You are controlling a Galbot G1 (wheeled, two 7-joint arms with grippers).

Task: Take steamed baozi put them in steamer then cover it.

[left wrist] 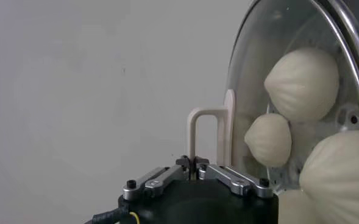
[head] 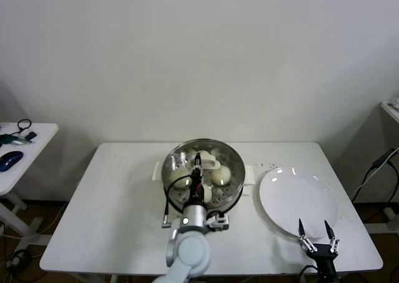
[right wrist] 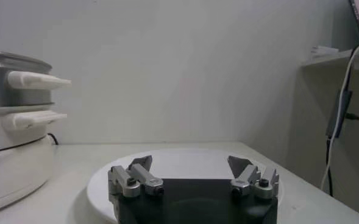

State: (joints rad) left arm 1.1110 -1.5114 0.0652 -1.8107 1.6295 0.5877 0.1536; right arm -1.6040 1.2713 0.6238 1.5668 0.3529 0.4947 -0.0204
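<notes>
Baozi point(head: 221, 174) sat inside the steamer point(head: 229, 155), which stood near the middle of the white worktop point(head: 112, 214), so the loading part of the job looked finished. From the head view at least two pale buns could be made out on the perforated tray, and the left wrist view showed three or four of them point(left wrist: 301, 82) through a clear domed lid point(left wrist: 252, 73) with a metal rim; the exact count was hard to settle. The left gripper point(head: 198, 166) hung right over the pot, its jaws clenched on the lid's cream loop handle point(left wrist: 205, 131), as the wrist view made plain. Whether the lid was already seated on the rim or held just above it could not be told from these views, though it seemed centred over the pot. The right gripper point(head: 317, 234) waited low at the near right corner of the worktop, over the near edge of the flat white plate point(head: 293, 199), jaws spread wide and holding nothing. That plate was bare, which fitted the reading that every bun had gone across. What appeared to be left was small: settle the lid squarely if it was not down yet, let go of the handle and lift the left arm clear. The chief risk seemed to be a lid set crooked on the rim.
</notes>
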